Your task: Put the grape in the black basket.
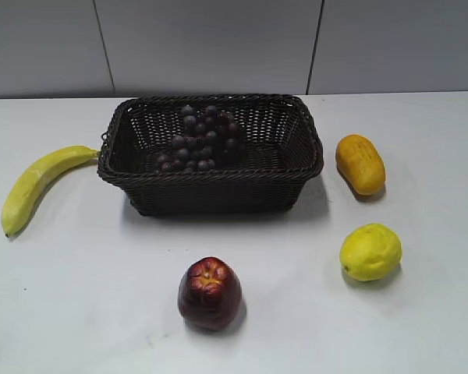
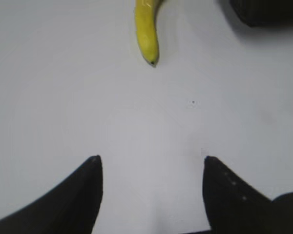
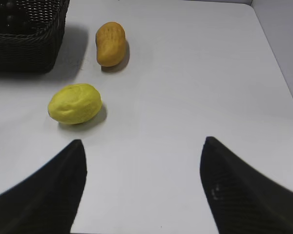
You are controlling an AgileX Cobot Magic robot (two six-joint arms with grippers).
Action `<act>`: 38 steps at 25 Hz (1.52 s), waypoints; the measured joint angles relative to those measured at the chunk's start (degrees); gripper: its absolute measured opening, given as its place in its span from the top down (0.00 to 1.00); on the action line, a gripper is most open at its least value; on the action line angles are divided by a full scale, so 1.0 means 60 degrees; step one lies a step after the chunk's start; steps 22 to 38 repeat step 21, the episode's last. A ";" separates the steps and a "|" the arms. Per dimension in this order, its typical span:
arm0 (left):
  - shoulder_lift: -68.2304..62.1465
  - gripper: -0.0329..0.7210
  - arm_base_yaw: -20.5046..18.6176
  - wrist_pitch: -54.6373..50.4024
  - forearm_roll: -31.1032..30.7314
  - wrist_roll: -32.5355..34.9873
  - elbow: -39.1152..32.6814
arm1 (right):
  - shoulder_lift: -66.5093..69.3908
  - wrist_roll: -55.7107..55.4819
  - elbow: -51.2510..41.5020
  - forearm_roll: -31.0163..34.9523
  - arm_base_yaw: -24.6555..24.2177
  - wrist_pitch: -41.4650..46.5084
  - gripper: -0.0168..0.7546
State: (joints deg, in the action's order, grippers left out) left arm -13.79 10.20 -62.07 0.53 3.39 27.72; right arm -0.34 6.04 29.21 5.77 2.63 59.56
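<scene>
The grape (image 1: 201,139), a bunch of dark purple and maroon berries, lies inside the black basket (image 1: 210,183), a big dark woven wicker basket at the back middle of the white table. A corner of the basket shows in the left wrist view (image 2: 268,12) and its side in the right wrist view (image 3: 27,41), where a few berries (image 3: 5,12) show at the top left. Neither gripper shows in the exterior view. My left gripper (image 2: 151,161) is open and empty over bare table. My right gripper (image 3: 142,144) is open and empty over bare table.
A banana (image 1: 35,185) lies left of the basket; its tip shows in the left wrist view (image 2: 147,34). A dark red apple (image 1: 210,293) sits at the front. An orange fruit (image 1: 359,164) (image 3: 110,44) and a yellow lemon-like fruit (image 1: 370,252) (image 3: 74,104) lie on the right.
</scene>
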 joint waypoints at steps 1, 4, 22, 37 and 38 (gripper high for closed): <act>0.0261 0.32 -0.0223 0.0000 0.0000 0.0000 0.0000 | 0.0000 0.0000 0.0000 0.0000 0.0000 0.0000 0.26; 0.1050 0.32 -0.0954 0.0007 0.0000 0.0000 0.0000 | 0.0000 0.0000 0.0000 0.0000 0.0000 0.0000 0.26; 0.2336 0.36 -0.1846 0.0001 0.0032 0.0000 -0.0049 | 0.0000 0.0000 0.0000 0.0011 0.0000 0.0003 0.26; 0.2336 0.36 -0.1846 0.0001 0.0032 0.0000 -0.0049 | 0.0000 0.0000 0.0000 0.0011 0.0000 0.0003 0.26; 0.2336 0.36 -0.1846 0.0001 0.0032 0.0000 -0.0049 | 0.0000 0.0000 0.0000 0.0011 0.0000 0.0003 0.26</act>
